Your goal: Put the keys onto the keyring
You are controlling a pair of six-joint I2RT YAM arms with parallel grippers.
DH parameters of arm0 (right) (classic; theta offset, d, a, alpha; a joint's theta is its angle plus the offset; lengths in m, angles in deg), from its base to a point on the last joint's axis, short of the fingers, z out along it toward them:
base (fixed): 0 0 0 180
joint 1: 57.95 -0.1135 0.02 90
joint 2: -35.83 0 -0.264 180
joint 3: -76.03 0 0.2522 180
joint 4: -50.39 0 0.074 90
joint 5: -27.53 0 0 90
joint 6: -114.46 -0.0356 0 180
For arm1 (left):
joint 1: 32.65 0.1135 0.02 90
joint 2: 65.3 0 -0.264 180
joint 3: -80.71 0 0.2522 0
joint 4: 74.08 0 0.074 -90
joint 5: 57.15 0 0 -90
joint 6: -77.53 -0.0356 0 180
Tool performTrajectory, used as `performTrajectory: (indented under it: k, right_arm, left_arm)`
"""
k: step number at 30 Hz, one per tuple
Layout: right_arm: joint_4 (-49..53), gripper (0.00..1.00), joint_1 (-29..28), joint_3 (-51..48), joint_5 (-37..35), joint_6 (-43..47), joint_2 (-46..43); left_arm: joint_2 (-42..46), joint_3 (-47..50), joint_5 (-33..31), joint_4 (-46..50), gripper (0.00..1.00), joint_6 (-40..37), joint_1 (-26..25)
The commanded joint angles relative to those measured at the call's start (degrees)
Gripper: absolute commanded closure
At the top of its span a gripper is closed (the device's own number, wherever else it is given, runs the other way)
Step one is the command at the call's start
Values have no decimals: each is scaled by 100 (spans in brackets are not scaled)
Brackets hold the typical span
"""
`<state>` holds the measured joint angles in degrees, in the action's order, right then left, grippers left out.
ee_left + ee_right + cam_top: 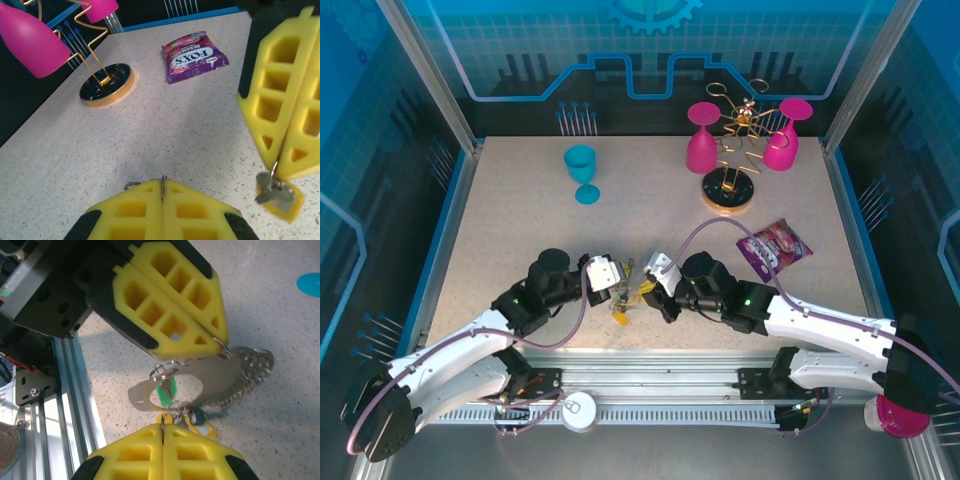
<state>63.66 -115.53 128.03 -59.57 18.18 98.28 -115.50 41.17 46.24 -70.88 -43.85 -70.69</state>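
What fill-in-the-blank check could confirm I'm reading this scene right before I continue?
1. The left gripper and the right gripper are both ____.
2. The upright goblet is ____.
3. The upside-down goblets on the gold rack are ____.
4. The candy bag lies on the ____ arm's side.

Missing words: shut; blue; pink; right.

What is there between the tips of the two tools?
In the right wrist view, the keyring sits between the left tool and the right tool, with a green key and a yellow key beside it.
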Motion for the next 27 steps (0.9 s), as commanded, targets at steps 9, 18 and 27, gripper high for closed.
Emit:
performTrajectory:
  k: [9,18,27]
  right_arm:
    - [-1420,100,15,-677,18,733,-147]
    - [-1605,100,58,-911,27,717,-459]
    - [-1660,100,68,-934,71,725,-537]
  left_arm:
    - [176,224,883,-602,100,-8,-107]
    - [243,327,1104,-622,100,-157,-141]
    - [265,360,1147,-635,100,-195,-152]
